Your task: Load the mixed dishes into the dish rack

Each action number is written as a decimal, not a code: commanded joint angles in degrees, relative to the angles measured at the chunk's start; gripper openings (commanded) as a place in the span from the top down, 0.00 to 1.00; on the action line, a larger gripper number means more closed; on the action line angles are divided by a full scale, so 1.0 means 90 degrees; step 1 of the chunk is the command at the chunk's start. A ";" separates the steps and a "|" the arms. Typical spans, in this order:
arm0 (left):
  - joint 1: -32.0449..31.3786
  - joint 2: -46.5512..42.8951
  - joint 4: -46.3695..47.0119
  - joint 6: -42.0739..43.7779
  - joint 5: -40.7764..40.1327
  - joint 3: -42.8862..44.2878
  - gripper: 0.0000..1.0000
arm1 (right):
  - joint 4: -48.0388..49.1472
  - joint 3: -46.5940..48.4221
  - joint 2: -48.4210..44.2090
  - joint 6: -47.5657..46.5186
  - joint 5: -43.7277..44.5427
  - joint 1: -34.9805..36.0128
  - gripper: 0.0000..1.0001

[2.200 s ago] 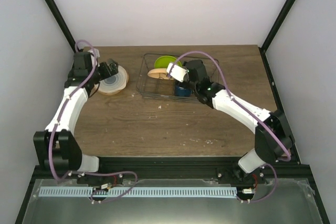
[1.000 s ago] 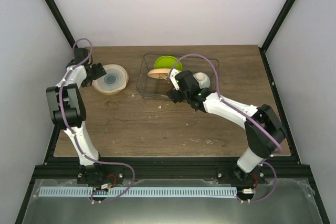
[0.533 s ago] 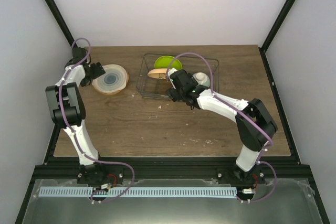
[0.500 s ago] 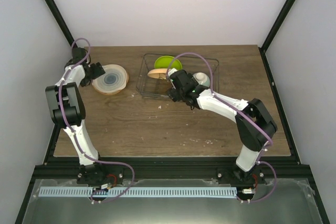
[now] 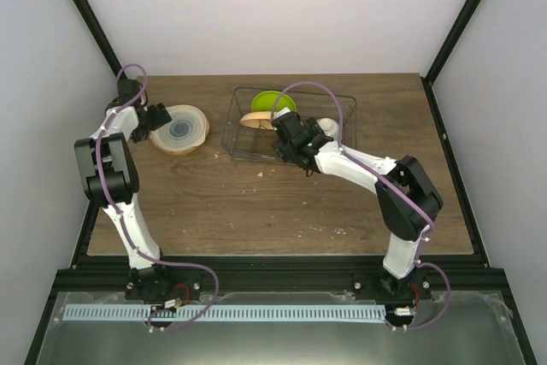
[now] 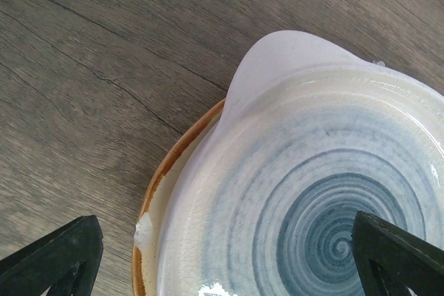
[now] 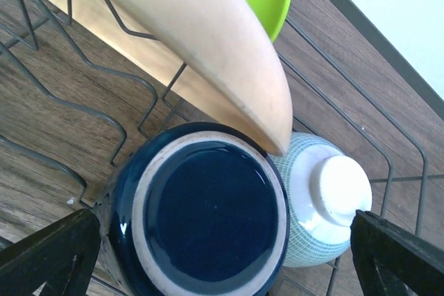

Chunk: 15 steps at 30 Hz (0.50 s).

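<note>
Spanning the whole work area, the wooden tabletop [image 5: 256, 203] is carrying the dish rack [image 5: 232, 126] toward its far side. Four of the five dishes are sitting inside the wire basket. The cream plate [image 5: 179, 130] is lying outside, well to the left of the rack and flat on the wood. Its blue-grey rings are facing up, so it appears to be right side up.

Inside the rack, the lime-green plate [image 5: 275, 102] and the peach-orange plate [image 5: 255, 117] are leaning on edge among the dividers. The pale mint bowl [image 5: 329, 128] and the dark blue mug [image 7: 208, 213] are resting bottom-up just beside each other, under the peach plate's lower edge.

The left end effector [image 5: 156, 117] is hovering at the cream plate's left rim. Its jaws are standing wide apart and gripping nothing. The right end effector [image 5: 289, 144] is hanging over the mug, also spread wide and empty.

Judging from this, the cream plate is the job in hand. A flat, rim-up plate is giving little to pinch, so the left arm is likely needing to work one finger under the rim and close firmly across the lip. It should then tip the plate upright before carrying it to a free slot. The right arm should be backing clear of the rack first, so that neither the arms nor the plates are colliding.
</note>
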 commanded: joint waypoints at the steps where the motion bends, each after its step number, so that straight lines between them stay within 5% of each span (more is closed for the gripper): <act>1: 0.0044 0.0056 0.0090 0.0017 0.0115 0.0138 0.01 | -0.0548 0.0142 0.0155 0.0179 0.0331 0.0055 0.00; 15: 0.0045 0.0027 0.0088 -0.0022 0.0245 0.0076 0.01 | -0.1108 0.0046 -0.0002 0.0476 0.0611 -0.0183 0.00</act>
